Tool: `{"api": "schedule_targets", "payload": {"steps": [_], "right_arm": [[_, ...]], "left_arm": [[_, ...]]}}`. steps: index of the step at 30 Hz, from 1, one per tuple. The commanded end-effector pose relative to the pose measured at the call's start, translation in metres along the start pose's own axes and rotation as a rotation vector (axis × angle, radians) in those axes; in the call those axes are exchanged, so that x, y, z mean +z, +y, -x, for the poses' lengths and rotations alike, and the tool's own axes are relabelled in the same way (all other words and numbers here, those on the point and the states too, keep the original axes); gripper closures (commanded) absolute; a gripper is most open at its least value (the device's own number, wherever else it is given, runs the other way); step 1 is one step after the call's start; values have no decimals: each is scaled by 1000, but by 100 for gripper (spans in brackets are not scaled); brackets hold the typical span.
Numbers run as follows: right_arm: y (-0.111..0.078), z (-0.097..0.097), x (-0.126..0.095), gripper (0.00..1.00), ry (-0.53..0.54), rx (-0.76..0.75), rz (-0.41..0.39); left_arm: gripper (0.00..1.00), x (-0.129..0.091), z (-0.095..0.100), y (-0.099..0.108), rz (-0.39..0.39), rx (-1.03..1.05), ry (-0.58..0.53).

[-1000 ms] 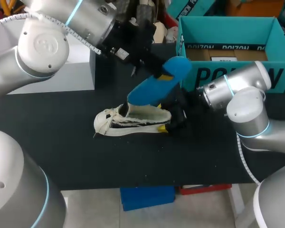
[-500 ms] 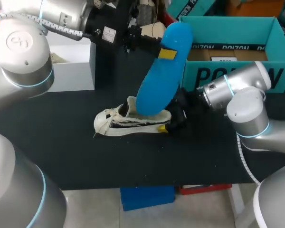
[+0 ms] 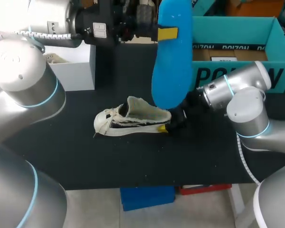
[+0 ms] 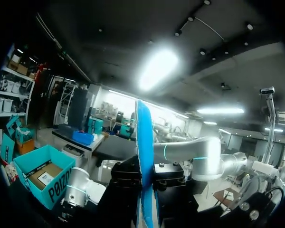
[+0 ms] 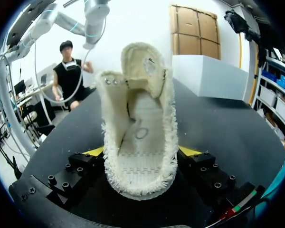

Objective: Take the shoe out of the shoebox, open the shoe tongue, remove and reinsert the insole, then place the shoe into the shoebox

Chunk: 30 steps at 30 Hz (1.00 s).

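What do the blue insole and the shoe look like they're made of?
The insole looks like foam, probably: smooth, matte blue, thin seen edge-on. The shoe seems cream woven canvas, judging by its frayed, fuzzy edges and visible weave inside.

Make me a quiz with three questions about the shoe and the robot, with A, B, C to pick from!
1. Where is the shoe?
A on a shelf
B on the black table
C up in the air

2. What colour is the insole?
A blue
B red
C green

3. What is happening to the insole?
A it sits inside the shoe
B it lies flat on the table
C the left gripper holds it up

Answers:
1 B: the shoe rests on the table, its heel between the right gripper's fingers.
2 A: the insole is bright blue in the head view.
3 C: it hangs above the shoe, clamped between the left gripper's fingers.
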State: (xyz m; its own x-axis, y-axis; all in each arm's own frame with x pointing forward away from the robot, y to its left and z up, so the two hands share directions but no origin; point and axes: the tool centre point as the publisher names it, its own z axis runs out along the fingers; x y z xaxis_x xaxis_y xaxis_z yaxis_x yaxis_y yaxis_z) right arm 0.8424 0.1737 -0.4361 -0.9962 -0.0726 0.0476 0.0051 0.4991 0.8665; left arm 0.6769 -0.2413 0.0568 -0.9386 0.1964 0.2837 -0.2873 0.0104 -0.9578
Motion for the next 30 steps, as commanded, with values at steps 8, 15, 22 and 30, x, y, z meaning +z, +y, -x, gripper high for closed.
{"api": "schedule_targets", "payload": {"steps": [8, 15, 22, 30], "right_arm": [[-2, 1, 2, 100, 0, 1, -1], [-2, 1, 2, 100, 0, 1, -1], [-2, 1, 1, 0, -11, 5, 2], [-3, 1, -3, 0, 8, 33, -116]], "left_arm": [[100, -9, -47, -25, 81, 0, 23], [100, -11, -54, -28, 53, -8, 36], [100, -11, -54, -28, 53, -8, 36], [100, -11, -54, -28, 53, -8, 36]]}}
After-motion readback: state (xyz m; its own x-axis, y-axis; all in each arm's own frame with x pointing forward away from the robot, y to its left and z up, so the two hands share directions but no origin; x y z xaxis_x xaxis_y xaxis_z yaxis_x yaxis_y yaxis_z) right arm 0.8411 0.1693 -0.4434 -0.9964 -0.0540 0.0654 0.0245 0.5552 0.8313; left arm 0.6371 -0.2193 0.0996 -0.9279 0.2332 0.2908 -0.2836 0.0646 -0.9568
